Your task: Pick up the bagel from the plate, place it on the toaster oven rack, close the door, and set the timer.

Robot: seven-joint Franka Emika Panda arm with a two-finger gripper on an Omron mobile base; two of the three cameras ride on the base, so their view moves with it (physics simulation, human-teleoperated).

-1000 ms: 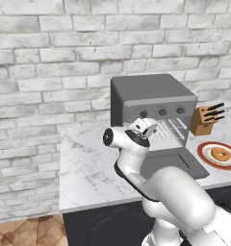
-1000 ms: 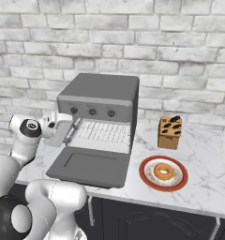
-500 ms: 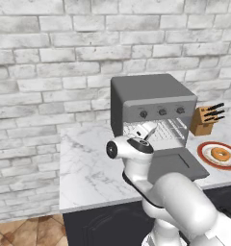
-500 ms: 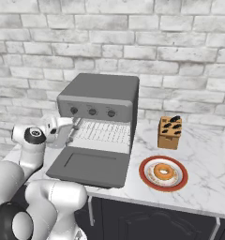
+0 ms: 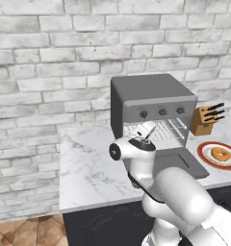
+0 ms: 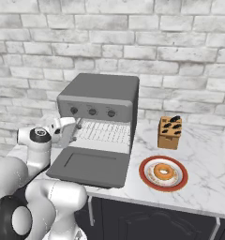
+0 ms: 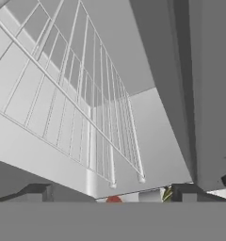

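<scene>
White brick is seen behind the marble surface (image 6: 208,178), where the hand (image 6: 72,132) is held wide apart and empty at the left front of the toaster oven (image 6: 102,101), beside the toaster oven rack (image 6: 104,132). Its door (image 6: 88,166) lies folded down. To the right, the bagel (image 6: 163,171) rests on the plate (image 6: 145,174), near a knife block (image 6: 169,133).

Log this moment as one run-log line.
gripper: open, empty, at oven mouth | bagel: on plate | door: open | rack: bare
</scene>
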